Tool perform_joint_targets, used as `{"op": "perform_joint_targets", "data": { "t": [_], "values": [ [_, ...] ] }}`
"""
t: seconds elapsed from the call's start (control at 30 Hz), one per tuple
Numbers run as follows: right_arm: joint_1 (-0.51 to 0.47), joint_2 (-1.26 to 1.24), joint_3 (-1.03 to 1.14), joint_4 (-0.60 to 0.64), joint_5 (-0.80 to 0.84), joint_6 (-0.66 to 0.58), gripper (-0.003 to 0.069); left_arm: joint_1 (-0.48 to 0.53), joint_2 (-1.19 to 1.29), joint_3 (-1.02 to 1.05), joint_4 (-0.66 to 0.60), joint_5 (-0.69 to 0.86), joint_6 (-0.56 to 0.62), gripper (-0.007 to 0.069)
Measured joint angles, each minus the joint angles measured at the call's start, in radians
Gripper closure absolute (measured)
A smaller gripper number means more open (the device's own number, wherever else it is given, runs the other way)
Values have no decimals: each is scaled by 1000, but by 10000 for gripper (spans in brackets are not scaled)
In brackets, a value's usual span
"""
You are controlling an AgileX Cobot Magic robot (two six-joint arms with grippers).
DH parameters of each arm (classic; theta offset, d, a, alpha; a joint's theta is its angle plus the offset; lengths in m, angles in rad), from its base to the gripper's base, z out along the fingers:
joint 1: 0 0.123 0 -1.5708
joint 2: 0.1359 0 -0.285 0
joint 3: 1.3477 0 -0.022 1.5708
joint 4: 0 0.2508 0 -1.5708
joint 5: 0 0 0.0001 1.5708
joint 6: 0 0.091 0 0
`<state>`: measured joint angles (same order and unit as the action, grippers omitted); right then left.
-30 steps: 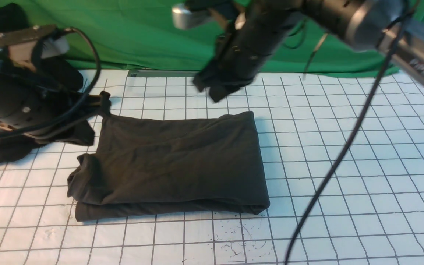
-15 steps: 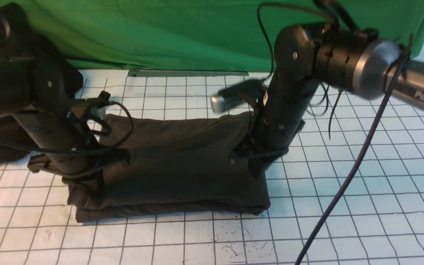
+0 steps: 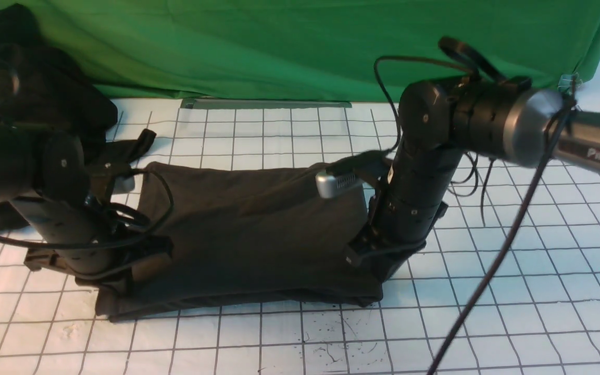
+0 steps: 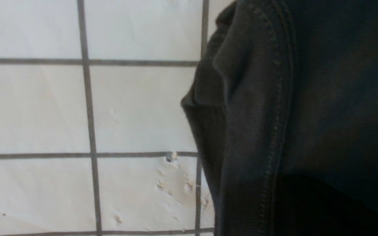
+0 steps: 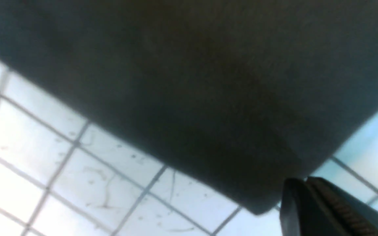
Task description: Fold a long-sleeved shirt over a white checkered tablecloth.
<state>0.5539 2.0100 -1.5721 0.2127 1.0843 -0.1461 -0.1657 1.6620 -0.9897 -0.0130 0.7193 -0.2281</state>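
Dark brown shirt (image 3: 248, 234) sits folded into a rough rectangle in the middle of the checkered cloth (image 3: 487, 312). Both arms are down at its near corners, left gripper (image 3: 123, 278) at the left one, right gripper (image 3: 383, 273) at the right one. Right jaws are pressed together right at the shirt's corner in the right wrist view; can't tell if any fabric is pinched. Left jaws are hidden, closed too. A hem with stitching (image 4: 274, 131) shows in the left wrist view. Green backdrop (image 3: 279, 47) behind, black pile (image 3: 29, 94) far left.
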Motion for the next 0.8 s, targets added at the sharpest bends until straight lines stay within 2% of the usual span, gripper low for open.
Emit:
{"op": "perform_joint_targets", "data": {
  "t": [0.1,0.2,0.33,0.53,0.8],
  "values": [
    [0,-50,-7,51,-33,0,652,0,-58,0,-34,-20,-1,627],
    [8,-98,-21,155,-105,-15,652,0,-124,0,-156,-67,31,627],
    [25,-53,-25,180,-128,-27,652,0,-111,12,-294,-116,111,627],
    [32,61,-25,172,-87,-27,652,0,-6,15,-301,-78,171,627],
    [32,91,-25,94,-9,-4,652,0,33,33,-288,-57,176,627]
  ]
}}
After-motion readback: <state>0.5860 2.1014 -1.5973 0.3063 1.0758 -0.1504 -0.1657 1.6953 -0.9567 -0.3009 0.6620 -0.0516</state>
